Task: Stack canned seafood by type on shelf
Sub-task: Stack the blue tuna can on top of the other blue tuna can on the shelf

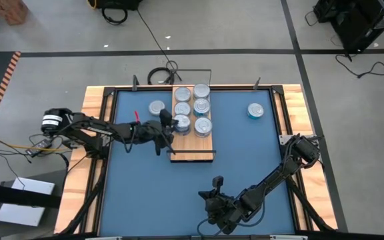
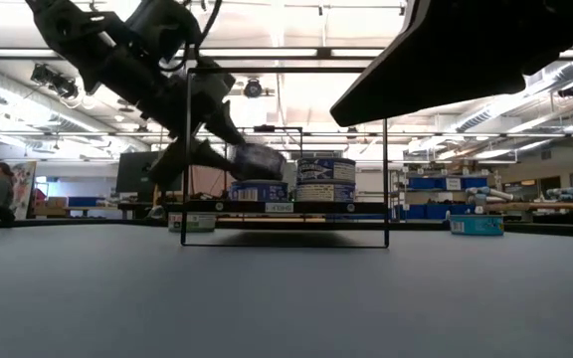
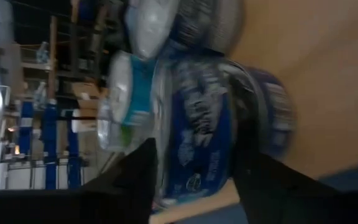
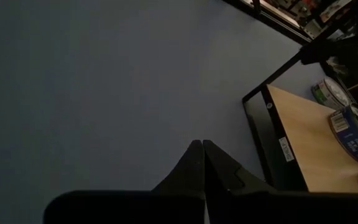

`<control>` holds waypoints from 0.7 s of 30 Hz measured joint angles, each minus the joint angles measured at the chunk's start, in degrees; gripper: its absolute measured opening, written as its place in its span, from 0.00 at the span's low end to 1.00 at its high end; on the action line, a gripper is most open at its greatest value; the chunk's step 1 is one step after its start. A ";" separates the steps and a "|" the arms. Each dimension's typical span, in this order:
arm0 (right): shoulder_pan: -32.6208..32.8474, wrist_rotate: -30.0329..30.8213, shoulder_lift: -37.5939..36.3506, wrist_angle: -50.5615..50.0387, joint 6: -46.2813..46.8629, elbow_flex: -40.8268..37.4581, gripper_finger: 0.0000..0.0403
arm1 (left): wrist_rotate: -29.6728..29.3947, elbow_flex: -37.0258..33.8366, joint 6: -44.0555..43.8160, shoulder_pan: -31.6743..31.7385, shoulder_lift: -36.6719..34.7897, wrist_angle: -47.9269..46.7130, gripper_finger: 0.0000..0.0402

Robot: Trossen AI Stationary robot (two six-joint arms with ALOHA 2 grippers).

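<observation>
We set a tin [image 1: 182,123] on the shelf [image 1: 205,143]: our left claw [image 1: 169,123] straddles it atop another tin, fingers spread. Our right claw [image 1: 213,198], pressed together, waits near the table's front. Next, likely: back away cleanly, fetch another.
</observation>
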 joint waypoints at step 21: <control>0.00 -1.62 0.00 0.22 0.44 0.00 0.00 | -3.36 4.08 -1.85 -0.19 0.08 -7.70 0.62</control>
